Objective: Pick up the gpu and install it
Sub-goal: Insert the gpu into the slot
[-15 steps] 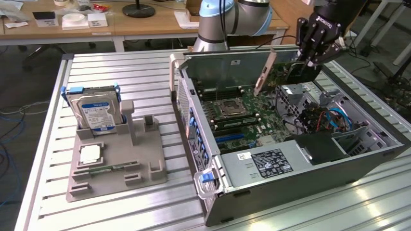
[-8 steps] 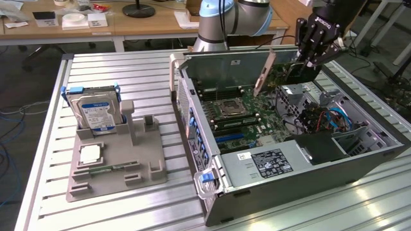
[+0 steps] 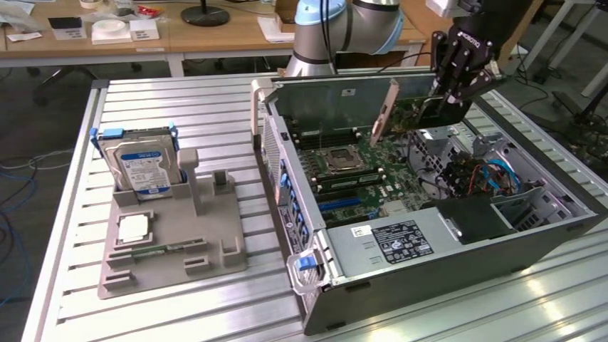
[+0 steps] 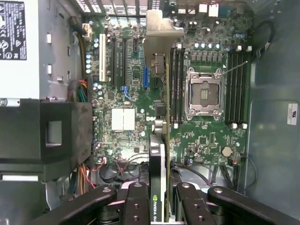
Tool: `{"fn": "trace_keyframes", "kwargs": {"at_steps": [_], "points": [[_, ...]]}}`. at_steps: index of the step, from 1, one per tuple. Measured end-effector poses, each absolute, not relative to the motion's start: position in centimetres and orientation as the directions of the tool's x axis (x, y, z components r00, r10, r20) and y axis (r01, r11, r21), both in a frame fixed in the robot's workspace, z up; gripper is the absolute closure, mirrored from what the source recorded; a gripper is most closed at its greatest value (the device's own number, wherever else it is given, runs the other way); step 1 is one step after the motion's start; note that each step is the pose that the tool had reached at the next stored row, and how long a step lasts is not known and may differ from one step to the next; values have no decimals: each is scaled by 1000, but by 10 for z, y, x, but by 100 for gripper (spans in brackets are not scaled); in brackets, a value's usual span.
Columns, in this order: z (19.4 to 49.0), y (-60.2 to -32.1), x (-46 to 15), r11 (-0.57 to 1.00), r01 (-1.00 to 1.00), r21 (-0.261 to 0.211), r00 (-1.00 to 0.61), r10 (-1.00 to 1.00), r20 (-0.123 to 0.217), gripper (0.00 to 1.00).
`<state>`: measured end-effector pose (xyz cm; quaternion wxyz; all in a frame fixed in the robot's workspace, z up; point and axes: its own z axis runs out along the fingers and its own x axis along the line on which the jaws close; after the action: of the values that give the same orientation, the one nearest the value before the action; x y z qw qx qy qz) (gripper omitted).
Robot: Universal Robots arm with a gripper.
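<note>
The gpu [image 3: 406, 108], a green card with a silver end bracket, hangs over the open computer case [image 3: 314, 235], above the motherboard [image 3: 371, 187]. My gripper [image 3: 441, 108] is shut on the card's far end. In the wrist view the gpu [image 4: 160, 140] appears edge-on, its bracket pointing at the case's rear wall and its black cooler block facing the expansion slots [image 4: 115, 61]. My gripper [image 4: 161, 208] clamps it from both sides, one black finger [image 4: 137, 202] pressed against the cooler face. The card is held clear of the board.
A grey fixture tray [image 3: 213, 253] in the exterior view's left holds a hard drive [image 3: 142, 167], a processor chip [image 3: 133, 228] and a memory stick [image 3: 164, 249]. Inside the case are the power supply [image 3: 399, 242], the CPU socket [image 4: 204, 93] and cable bundles [image 3: 480, 178].
</note>
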<state>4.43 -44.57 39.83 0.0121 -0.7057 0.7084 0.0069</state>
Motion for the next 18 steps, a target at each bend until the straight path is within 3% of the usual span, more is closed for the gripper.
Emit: {"fn": "trace_keyframes", "kwargs": {"at_steps": [18], "points": [[382, -446, 27, 25, -1000, -13, -25, -999, -27, 73]]}}
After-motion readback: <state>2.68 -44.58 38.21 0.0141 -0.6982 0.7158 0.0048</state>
